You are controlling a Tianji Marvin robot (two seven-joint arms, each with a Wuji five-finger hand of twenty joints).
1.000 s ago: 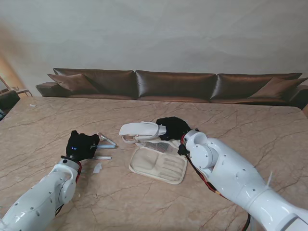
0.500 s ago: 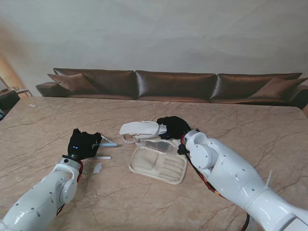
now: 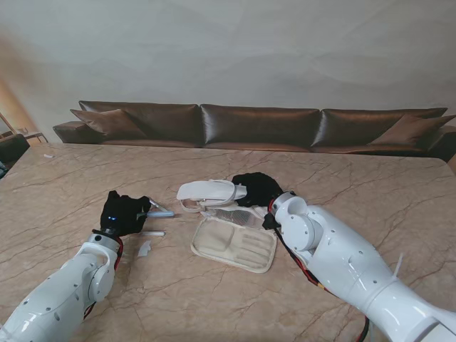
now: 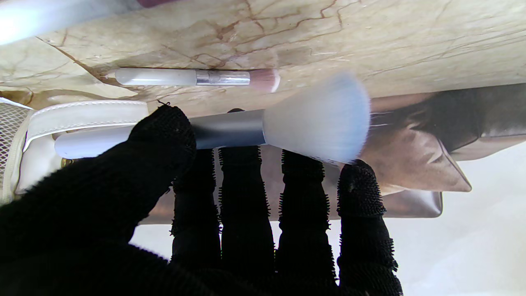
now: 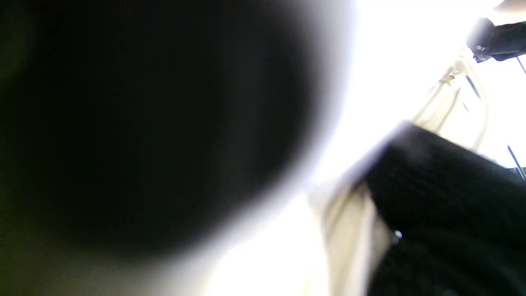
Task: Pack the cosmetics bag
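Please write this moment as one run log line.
left hand: holds big makeup brush | right hand: on cosmetics bag lid | small brush: on table

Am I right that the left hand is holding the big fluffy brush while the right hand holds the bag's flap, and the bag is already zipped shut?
Not quite: the cosmetics bag lies open, its lid held up by the right hand, as the stand view shows. The rest holds: the left hand grips the big brush, clear in the left wrist view.
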